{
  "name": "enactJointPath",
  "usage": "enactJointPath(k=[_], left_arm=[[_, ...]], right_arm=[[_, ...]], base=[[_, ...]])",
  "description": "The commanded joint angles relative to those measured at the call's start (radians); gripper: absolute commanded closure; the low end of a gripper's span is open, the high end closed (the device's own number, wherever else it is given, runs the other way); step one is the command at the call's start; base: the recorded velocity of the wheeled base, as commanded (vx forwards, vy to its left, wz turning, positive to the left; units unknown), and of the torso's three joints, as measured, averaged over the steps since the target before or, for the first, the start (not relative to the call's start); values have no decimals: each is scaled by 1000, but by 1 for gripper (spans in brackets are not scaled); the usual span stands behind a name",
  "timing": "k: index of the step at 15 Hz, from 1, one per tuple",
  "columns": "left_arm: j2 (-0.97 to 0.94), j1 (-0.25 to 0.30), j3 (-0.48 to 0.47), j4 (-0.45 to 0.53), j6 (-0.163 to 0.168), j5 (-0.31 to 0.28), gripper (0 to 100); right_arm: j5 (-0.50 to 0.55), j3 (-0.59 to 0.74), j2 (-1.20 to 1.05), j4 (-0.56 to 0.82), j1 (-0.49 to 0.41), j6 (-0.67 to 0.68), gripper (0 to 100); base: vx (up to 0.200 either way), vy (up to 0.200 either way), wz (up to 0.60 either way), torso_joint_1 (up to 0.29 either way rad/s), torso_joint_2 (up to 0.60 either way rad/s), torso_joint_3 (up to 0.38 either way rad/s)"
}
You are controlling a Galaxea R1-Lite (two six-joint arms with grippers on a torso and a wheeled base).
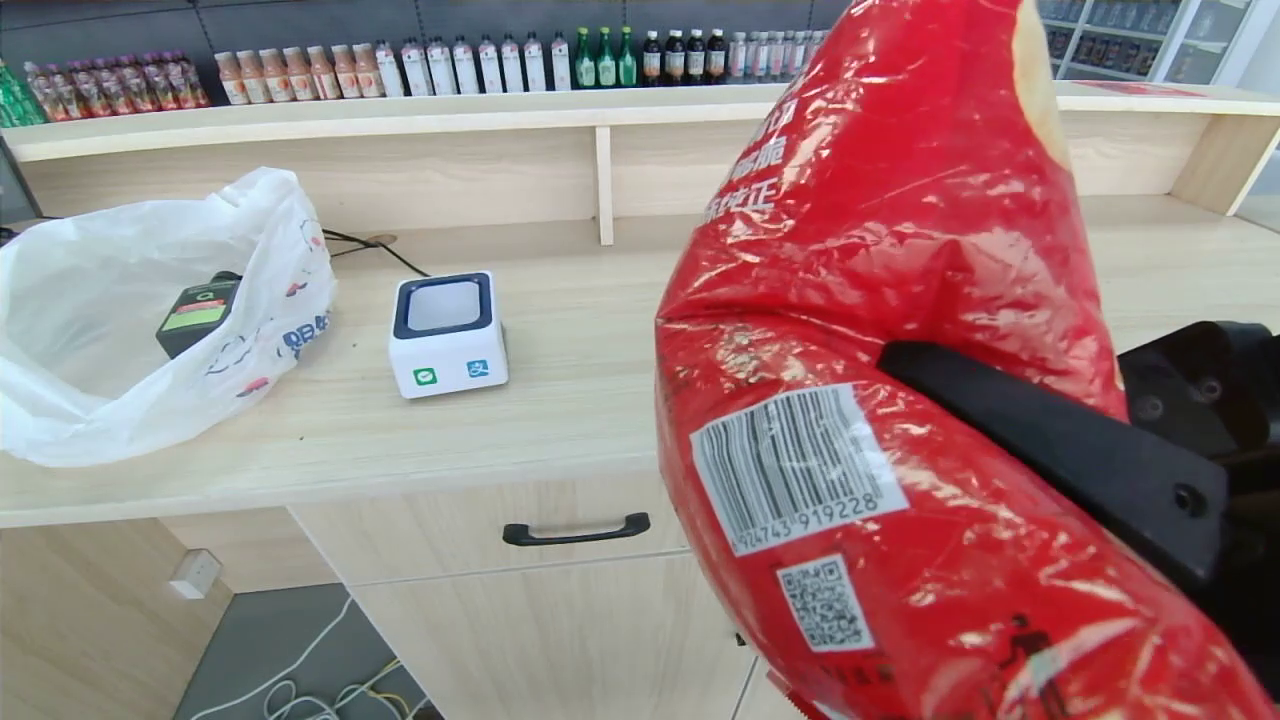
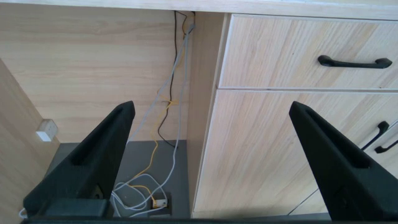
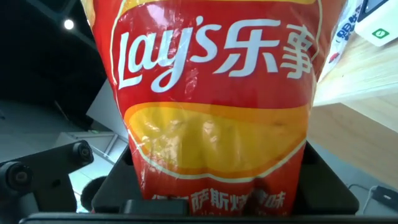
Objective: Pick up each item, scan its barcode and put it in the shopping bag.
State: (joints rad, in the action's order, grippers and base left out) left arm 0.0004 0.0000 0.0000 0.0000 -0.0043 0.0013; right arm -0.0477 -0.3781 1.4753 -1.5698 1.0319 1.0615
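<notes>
Shop setting: a pale wood bench [image 1: 560, 400] with a shelf of bottles [image 1: 500, 65] along the back wall.

Head view. A white shopping bag [image 1: 90, 330] lies open at the left end of the bench. A dark item with a green label [image 1: 195, 315] sits inside it, so we judge one item packed. Just beside the bag stands the white scanner [image 1: 447, 335], window facing up. Well apart from it, on the right and close to the camera, a red chip bag [image 1: 900, 250] is held in the air above the bench's front edge. The right claw [image 1: 960, 390] is clamped across its middle. Its barcode [image 1: 798, 468] faces us, not the scanner window.

Left wrist view. The left claw [image 2: 212, 109] hangs below bench level with jaws wide apart and nothing between them, facing the cabinet front near a drawer handle [image 2: 354, 62] and loose cables [image 2: 168, 124].

Right wrist view. The chip bag's front sits between the two fingers, pinched at both sides.

Progress, as we read it: pick-up of the chip bag is done. We cannot tell whether it is scanned, but its position suggests not. Left to do: turn the barcode toward the scanner window, then carry the bag over to the shopping bag.
</notes>
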Motion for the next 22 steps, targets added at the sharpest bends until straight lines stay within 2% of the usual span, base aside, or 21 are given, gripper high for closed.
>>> enactJointPath(k=[1, 4, 7, 11, 15, 17, 19, 21, 22], left_arm=[[0, 0, 0, 0, 0, 0, 0], [0, 0, 0, 0, 0, 0, 0], [0, 0, 0, 0, 0, 0, 0], [0, 0, 0, 0, 0, 0, 0], [0, -2, 0, 0, 7, -1, 0], [0, -2, 0, 0, 6, 0, 0], [0, -2, 0, 0, 6, 0, 0], [0, -2, 0, 0, 6, 0, 0], [0, 0, 0, 0, 4, 0, 0]], right_arm=[[-17, 1, 37, -1, -1, -43, 100], [-29, 4, 85, -1, -4, -156, 100], [-28, 16, 109, -1, -9, -327, 100], [-20, 21, 100, 17, -30, -687, 100], [98, -2, 53, 91, -29, -945, 100], [235, -28, 25, 114, -27, -1088, 100], [319, -22, 2, 114, -29, -1213, 100], [342, -19, -4, 114, -53, -1270, 100], [367, -19, -4, 109, -98, -1295, 100]], base=[[0, 0, 0, 0, 0, 0], [0, 0, 0, 0, 0, 0], [0, 0, 0, 0, 0, 0], [0, 0, 0, 0, 0, 0], [0, 0, 0, 0, 0, 0], [0, 0, 0, 0, 0, 0], [0, 0, 0, 0, 0, 0], [0, 0, 0, 0, 0, 0], [0, 0, 0, 0, 0, 0]])
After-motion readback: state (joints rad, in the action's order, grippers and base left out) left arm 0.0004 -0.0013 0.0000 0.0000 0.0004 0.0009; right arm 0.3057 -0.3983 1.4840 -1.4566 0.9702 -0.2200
